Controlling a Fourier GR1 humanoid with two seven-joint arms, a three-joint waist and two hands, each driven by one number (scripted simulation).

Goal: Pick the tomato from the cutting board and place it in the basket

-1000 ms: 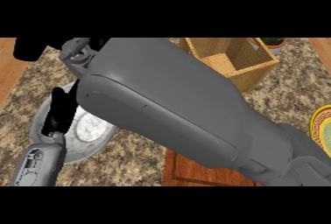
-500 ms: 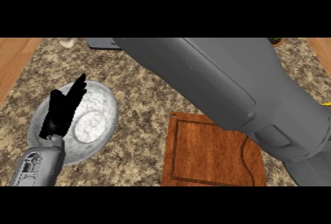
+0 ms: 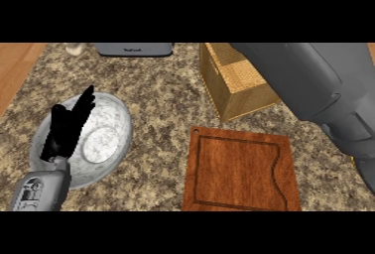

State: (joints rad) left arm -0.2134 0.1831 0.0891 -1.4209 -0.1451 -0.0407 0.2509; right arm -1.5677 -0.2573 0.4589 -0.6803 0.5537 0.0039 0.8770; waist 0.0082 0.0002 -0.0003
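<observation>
One rectangular reddish-brown wooden cutting board (image 3: 242,171), its top bare. One square woven tan basket (image 3: 236,94), just beyond the board's far edge. One round marbled grey bowl (image 3: 110,129), left of the board. One grey appliance (image 3: 134,48) at the counter's far edge. Tomato: not visible anywhere.

Left hand (image 3: 70,126): black, fingers straight and together, pointing up over the bowl, holding nothing. Right grey forearm (image 3: 322,94) crosses the upper right, covering the basket's right side; right hand out of sight.

Speckled granite counter (image 3: 161,99) lies open between bowl and board.
</observation>
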